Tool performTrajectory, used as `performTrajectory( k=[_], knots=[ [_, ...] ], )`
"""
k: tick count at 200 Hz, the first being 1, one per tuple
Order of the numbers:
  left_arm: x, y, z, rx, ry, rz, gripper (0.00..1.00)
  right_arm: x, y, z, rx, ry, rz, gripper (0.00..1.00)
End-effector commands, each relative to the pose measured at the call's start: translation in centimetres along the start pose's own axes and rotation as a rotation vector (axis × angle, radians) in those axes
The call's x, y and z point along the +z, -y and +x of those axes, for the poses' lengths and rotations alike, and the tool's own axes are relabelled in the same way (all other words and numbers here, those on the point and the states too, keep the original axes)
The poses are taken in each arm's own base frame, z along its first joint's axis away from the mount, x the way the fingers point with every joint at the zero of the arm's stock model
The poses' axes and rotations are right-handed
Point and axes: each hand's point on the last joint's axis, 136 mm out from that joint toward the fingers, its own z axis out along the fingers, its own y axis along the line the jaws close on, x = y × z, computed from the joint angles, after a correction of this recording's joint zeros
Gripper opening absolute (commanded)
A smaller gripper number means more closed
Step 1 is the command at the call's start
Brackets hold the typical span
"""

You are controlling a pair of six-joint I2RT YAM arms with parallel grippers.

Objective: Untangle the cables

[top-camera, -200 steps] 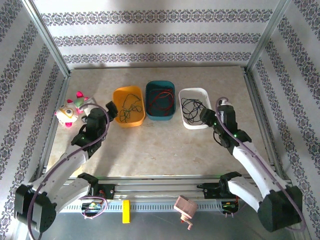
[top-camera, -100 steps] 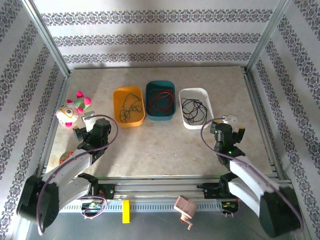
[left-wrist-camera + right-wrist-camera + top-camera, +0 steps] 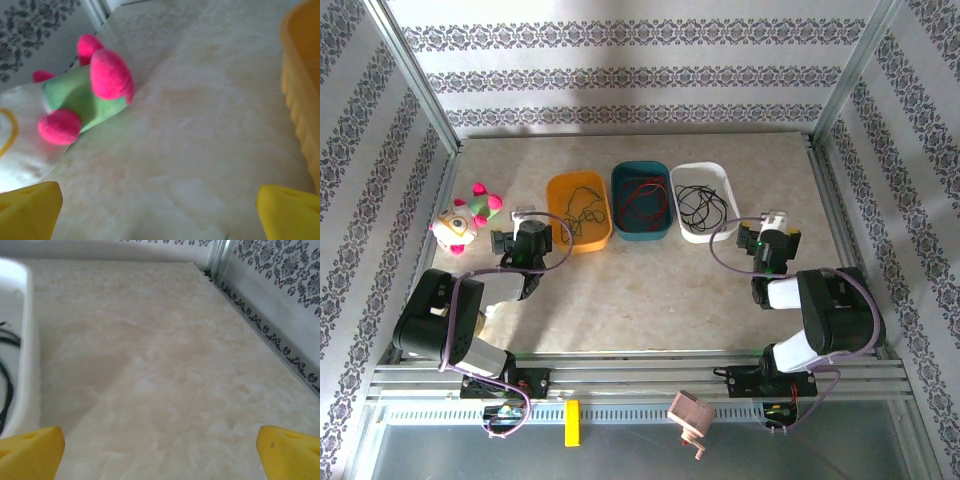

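Note:
The cables lie apart in three trays at the back of the table. A thin green-black cable (image 3: pixel 582 215) is in the orange tray (image 3: pixel 556 190), a red cable (image 3: pixel 642 203) in the teal tray (image 3: pixel 620 178), and a black cable (image 3: pixel 700 205) in the white tray (image 3: pixel 724 178). My left gripper (image 3: pixel 527 232) sits near the orange tray, open, with nothing between its yellow fingertips (image 3: pixel 27 210). My right gripper (image 3: pixel 775 236) rests right of the white tray, open and empty. The right wrist view catches the white tray wall (image 3: pixel 25 355) and a bit of black cable (image 3: pixel 5 385).
A white, green and pink plush toy (image 3: pixel 465 215) lies at the table's left edge, close to my left gripper (image 3: pixel 160 215) and seen large as the plush toy (image 3: pixel 75 105). Metal frame rails (image 3: pixel 835 215) border the table. A pink block (image 3: pixel 688 415) sits on the front rail.
Both arms have lowered their grippers beside the trays. The right gripper has opened wide. The white tray has shifted slightly farther back.

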Motion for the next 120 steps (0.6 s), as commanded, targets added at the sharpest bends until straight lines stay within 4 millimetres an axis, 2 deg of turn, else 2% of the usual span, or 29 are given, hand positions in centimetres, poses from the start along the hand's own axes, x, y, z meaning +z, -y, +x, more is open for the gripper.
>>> performTrajectory(
  k=[1, 14, 23, 30, 42, 55, 59, 68, 83, 97, 109, 120],
  knots=[
    [0.2, 1.1, -2.8, 0.002, 0.092, 0.082, 0.99, -0.3, -3.2, -2.5, 0.044, 0.072, -0.203, 0.98],
    [-0.1, 0.9, -3.2, 0.002, 0.143, 0.091, 0.99, -0.1, -3.4, -2.7, 0.043, 0.087, -0.211, 0.98],
    [-0.2, 1.1, -2.4, -0.026, 0.197, 0.129, 0.99, 0.0, -3.3, -2.7, 0.047, 0.08, -0.204, 0.98],
    [-0.2, -0.2, -2.8, -0.072, 0.268, 0.101, 0.99, 0.0, -3.1, -2.6, 0.049, 0.077, -0.195, 0.98],
    [-0.3, -0.5, -1.7, -0.107, 0.19, 0.144, 0.99, 0.1, -3.0, -2.7, 0.054, 0.079, -0.184, 0.98],
    [-0.5, -0.1, -1.9, -0.12, 0.256, 0.191, 0.99, 0.3, -2.9, -2.6, 0.056, 0.066, -0.176, 0.98],
    [-0.2, 0.7, -0.6, -0.1, 0.222, 0.224, 0.99, 0.3, -3.0, -2.4, 0.052, 0.061, -0.179, 0.98],
    [-0.1, 0.8, -1.6, -0.09, 0.291, 0.217, 0.99, 0.3, -3.2, -2.2, 0.043, 0.053, -0.186, 0.98],
    [0.2, 0.7, -0.6, -0.102, 0.197, 0.225, 0.99, 0.2, -3.4, -1.9, 0.03, 0.042, -0.192, 0.98],
    [0.7, 0.3, -1.3, -0.123, 0.242, 0.21, 0.99, 0.2, -3.4, -1.9, 0.031, 0.042, -0.191, 0.98],
    [1.0, 0.3, -0.6, -0.124, 0.173, 0.221, 0.99, 0.2, -3.4, -1.9, 0.031, 0.042, -0.191, 0.98],
    [1.4, 0.4, -1.0, -0.123, 0.183, 0.22, 0.99, 0.2, -3.4, -1.9, 0.03, 0.041, -0.191, 0.98]
  ],
)
